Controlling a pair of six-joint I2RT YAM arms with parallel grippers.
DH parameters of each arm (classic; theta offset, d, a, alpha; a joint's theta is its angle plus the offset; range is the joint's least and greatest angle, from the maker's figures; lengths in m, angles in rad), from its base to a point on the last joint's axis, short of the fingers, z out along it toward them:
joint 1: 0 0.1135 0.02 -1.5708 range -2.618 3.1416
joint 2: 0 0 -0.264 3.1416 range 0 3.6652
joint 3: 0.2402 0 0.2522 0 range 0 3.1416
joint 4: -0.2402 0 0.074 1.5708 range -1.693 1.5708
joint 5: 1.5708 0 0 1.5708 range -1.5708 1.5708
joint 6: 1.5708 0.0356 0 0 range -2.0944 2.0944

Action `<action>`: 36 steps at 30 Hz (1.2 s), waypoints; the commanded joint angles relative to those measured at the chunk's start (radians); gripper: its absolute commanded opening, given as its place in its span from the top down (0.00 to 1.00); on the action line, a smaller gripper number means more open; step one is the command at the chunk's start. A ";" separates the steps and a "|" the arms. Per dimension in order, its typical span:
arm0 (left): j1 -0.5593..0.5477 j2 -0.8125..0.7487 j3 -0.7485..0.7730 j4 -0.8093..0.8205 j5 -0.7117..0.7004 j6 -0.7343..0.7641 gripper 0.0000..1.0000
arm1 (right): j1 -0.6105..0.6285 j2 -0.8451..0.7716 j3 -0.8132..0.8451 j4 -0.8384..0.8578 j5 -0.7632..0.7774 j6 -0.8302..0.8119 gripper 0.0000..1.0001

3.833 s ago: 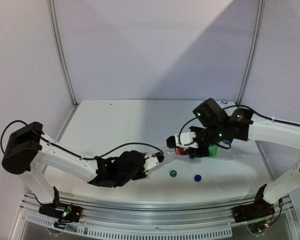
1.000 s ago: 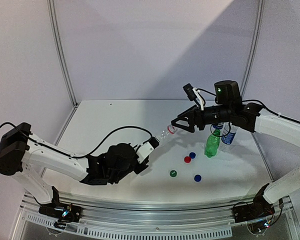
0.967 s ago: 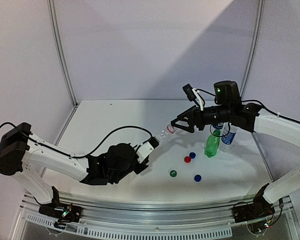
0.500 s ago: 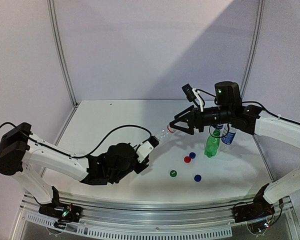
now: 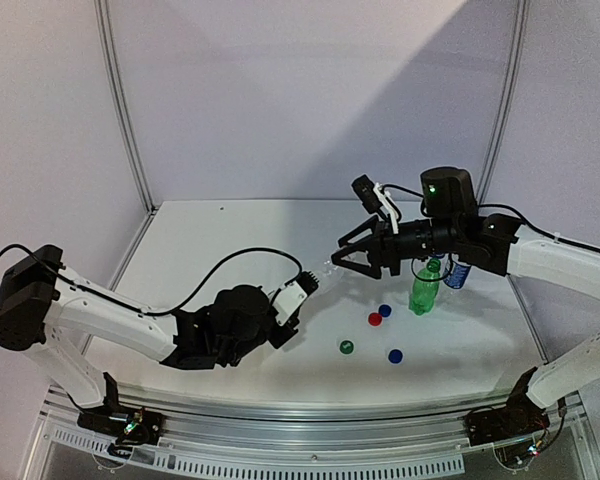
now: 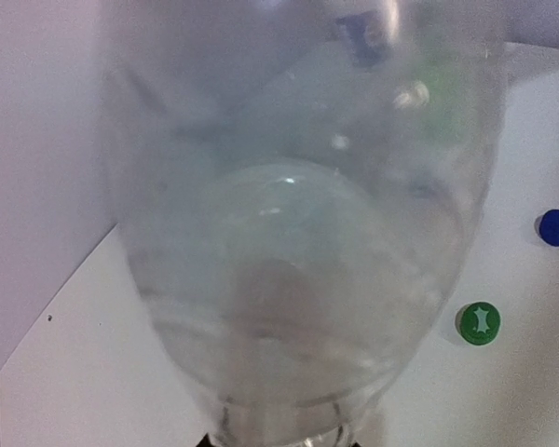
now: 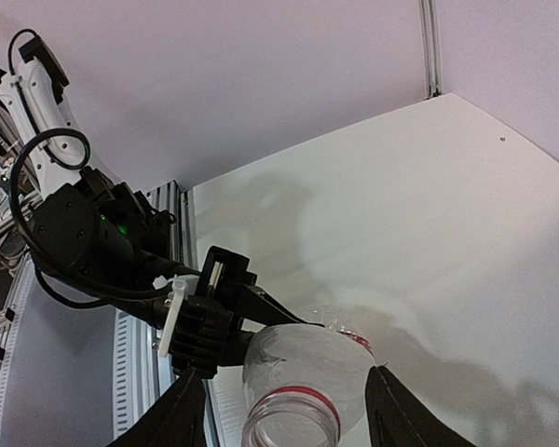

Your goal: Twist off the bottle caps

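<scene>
1 clear bottle (image 7: 298, 365) gripped by left hand (image 5: 303, 284); right hand (image 5: 342, 253) spread around its mouth.

Bright, even light is falling on the surface (image 5: 230, 240), a diagonal shadow is crossing the far wall (image 5: 280, 100), and the close bottle (image 6: 298, 261) is blurring the left wrist view.

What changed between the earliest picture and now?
The red cap came off and now lies on the table; the right gripper opened and rose. The left gripper kept hold of the clear bottle, lifting it slightly. The green bottle, green cap and blue caps stayed.
</scene>
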 commanded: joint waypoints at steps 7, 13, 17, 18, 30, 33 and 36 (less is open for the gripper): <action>0.015 -0.021 -0.025 0.037 0.036 -0.023 0.86 | 0.014 -0.010 -0.011 -0.015 0.033 -0.037 0.45; 0.015 -0.032 -0.035 0.051 0.042 -0.024 0.85 | 0.015 -0.003 -0.010 -0.017 0.030 -0.046 0.47; 0.015 -0.036 -0.036 0.052 0.042 -0.024 0.85 | 0.015 0.007 -0.009 -0.022 0.025 -0.049 0.50; 0.016 -0.036 -0.036 0.053 0.042 -0.024 0.85 | 0.015 0.007 -0.009 -0.023 0.022 -0.052 0.51; 0.016 -0.048 -0.042 0.059 0.045 -0.029 0.85 | 0.020 0.030 0.002 -0.039 0.008 -0.071 0.59; 0.016 -0.048 -0.042 0.059 0.043 -0.027 0.85 | 0.022 0.042 0.012 -0.052 -0.002 -0.079 0.69; 0.016 -0.046 -0.042 0.058 0.040 -0.027 0.76 | 0.025 0.051 0.024 -0.068 -0.005 -0.083 0.80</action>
